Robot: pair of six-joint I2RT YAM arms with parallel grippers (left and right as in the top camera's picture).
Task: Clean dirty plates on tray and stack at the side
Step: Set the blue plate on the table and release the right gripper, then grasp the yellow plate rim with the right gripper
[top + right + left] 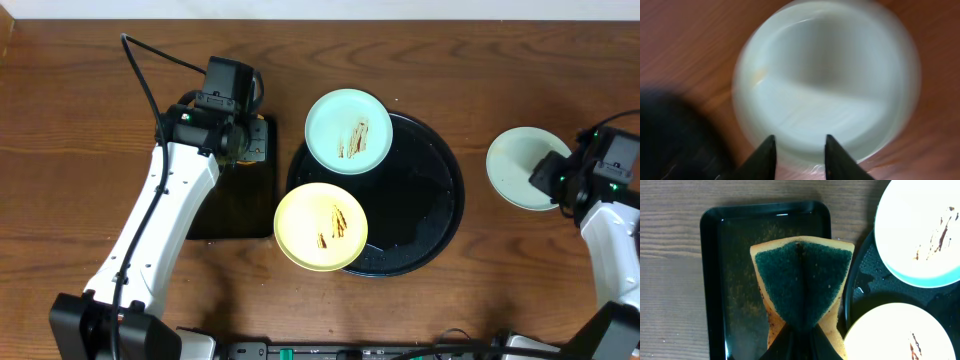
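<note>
The large round black tray (425,215) lies mid-table. A light blue plate (348,130) with brown streaks rests on its upper-left rim; a pale yellow plate (320,227) with brown streaks rests on its lower-left rim. A pale mint-white plate (518,165) lies on the table to the right, off the tray, with no streaks showing. My left gripper (800,332) is shut on a yellow sponge with a green scrub face (802,277), folding it above the small rectangular tray. My right gripper (797,147) is open, its fingers over the near rim of the mint-white plate (825,75); that view is blurred.
The small rectangular black tray (720,280) lies left of the round tray and looks wet. In the left wrist view the blue plate (912,230) and the yellow plate (890,335) sit close on the sponge's right. Bare wooden table surrounds everything.
</note>
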